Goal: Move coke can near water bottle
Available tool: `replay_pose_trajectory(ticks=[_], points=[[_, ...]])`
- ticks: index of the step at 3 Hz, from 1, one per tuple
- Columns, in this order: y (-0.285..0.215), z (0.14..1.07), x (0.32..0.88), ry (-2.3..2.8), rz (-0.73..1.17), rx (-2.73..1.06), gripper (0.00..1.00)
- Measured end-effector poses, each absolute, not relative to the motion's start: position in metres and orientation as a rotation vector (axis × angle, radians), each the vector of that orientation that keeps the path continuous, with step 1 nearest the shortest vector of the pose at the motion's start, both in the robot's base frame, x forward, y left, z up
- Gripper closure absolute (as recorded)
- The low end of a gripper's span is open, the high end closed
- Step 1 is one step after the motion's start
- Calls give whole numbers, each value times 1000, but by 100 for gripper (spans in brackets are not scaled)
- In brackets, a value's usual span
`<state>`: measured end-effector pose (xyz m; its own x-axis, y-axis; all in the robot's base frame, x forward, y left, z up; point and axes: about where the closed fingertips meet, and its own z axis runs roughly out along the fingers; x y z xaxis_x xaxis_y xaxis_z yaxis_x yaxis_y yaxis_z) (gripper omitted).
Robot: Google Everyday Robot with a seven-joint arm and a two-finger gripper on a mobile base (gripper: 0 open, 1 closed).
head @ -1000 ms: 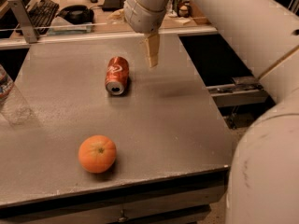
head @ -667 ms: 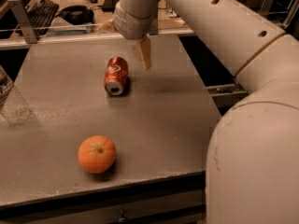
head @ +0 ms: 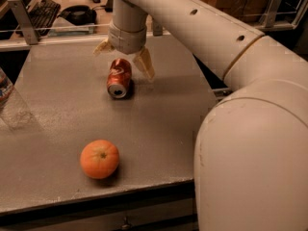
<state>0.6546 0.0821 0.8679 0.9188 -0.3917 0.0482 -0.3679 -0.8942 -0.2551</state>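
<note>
Grey table (head: 168,129): gripper (head: 123,64), jaws spread, flanks the lying coke can (head: 119,77).

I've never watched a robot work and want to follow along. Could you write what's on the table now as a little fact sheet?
gripper: open, over the far end of the coke can, a finger either side
coke can: on its side, mid-table, silver end toward camera
water bottle: left edge, partly in view
orange: near front edge, apart from the can
table: grey, flat
progress: can not yet near the bottle
</note>
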Motion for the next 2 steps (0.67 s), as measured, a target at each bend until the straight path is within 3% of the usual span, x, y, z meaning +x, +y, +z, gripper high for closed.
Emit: replay_pose_trajectory(ticks=[2], points=[[85,846,646,414,-129,-2976,41]])
